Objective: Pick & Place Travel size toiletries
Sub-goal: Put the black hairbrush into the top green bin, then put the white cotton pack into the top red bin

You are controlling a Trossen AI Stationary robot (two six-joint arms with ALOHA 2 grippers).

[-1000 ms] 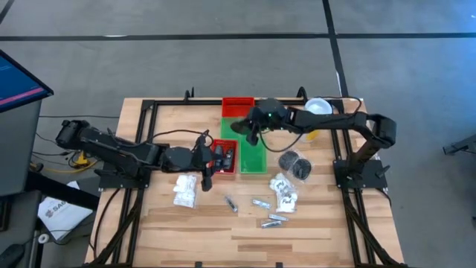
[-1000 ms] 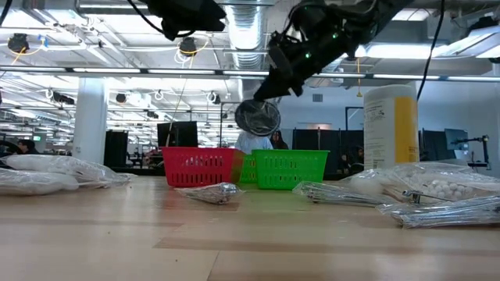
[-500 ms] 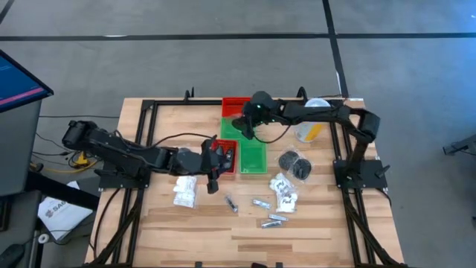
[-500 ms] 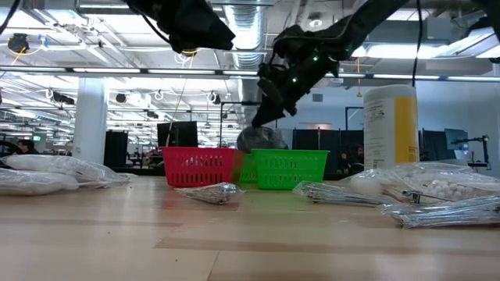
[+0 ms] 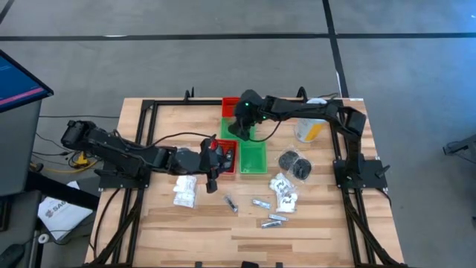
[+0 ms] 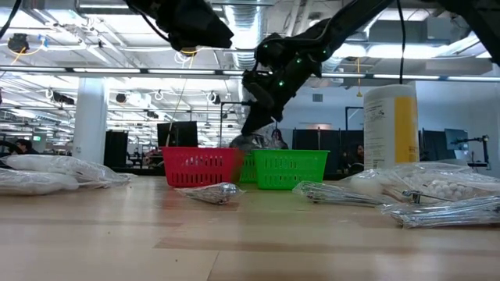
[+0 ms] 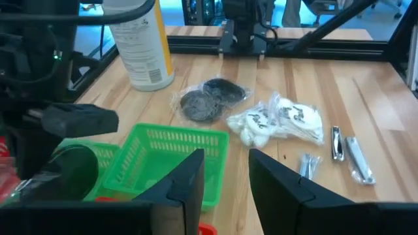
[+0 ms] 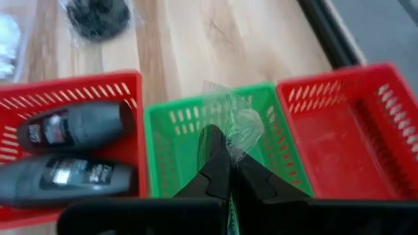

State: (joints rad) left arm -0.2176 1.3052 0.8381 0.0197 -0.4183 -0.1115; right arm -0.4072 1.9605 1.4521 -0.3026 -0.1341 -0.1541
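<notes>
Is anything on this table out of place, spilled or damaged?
Nothing stands out. The toiletries lie loose on the table but look intact. The right gripper holds a clear packet over a green tray; the left gripper is open by the trays.

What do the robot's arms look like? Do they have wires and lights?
Both arms are dark, almost black, built from jointed round sections. The right arm shows small green lights near its wrist. Thin black cables run along the left arm. Each ends in a gripper with two flat dark fingers.
</notes>
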